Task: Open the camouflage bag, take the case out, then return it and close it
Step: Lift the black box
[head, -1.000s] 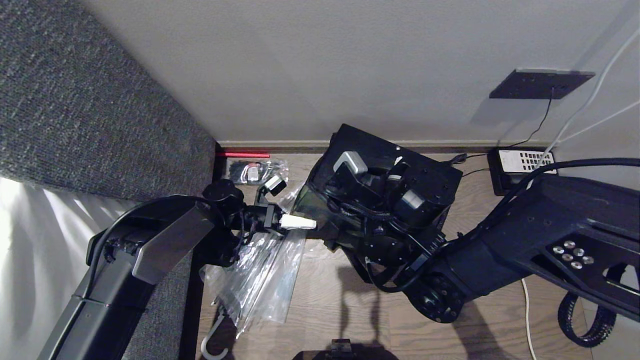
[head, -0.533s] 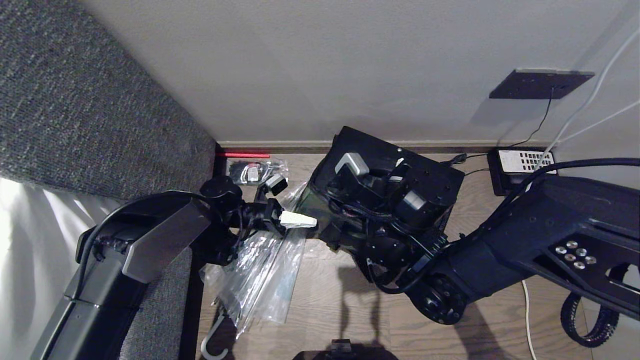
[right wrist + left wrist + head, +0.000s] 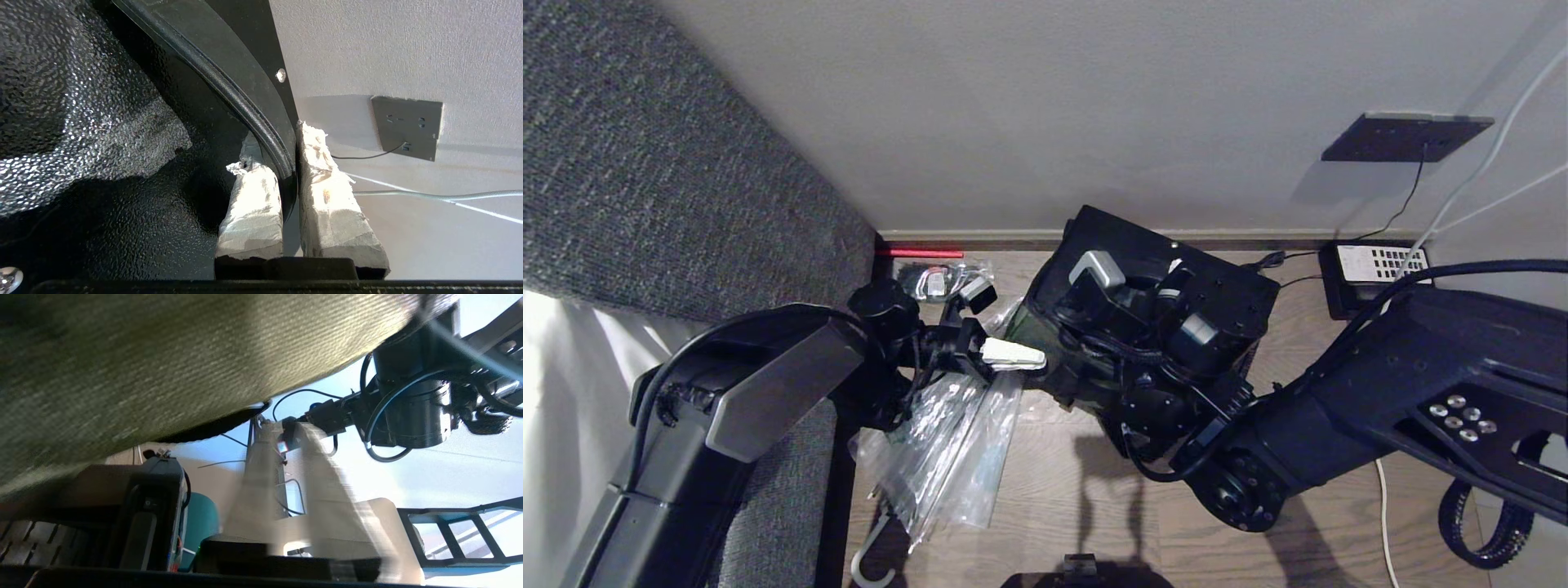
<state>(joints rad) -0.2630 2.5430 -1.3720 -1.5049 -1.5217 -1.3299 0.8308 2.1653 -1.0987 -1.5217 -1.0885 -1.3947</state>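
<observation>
- Sitting on the floor against the wall at 12 o'clock: camouflage bag (image 3: 1143, 269), lid (image 3: 229, 81) raised, black lining (image 3: 81, 134) showing.
- Pinching the lid's black rim: right end effector (image 3: 288, 192), fingers nearly together on it.
- Pressing at the bag's 9 o'clock side: left end effector (image 3: 1013, 354); finger spacing impossible to tell.
- Risking the thin rim slipping free, lid dropping; wrapped umbrella (image 3: 947, 449) snagging nearby.

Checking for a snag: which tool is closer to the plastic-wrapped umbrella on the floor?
Left. The left tool hangs right over the umbrella, beside the camouflage bag. The right tool is shut on the bag's rim, farther off.
</observation>
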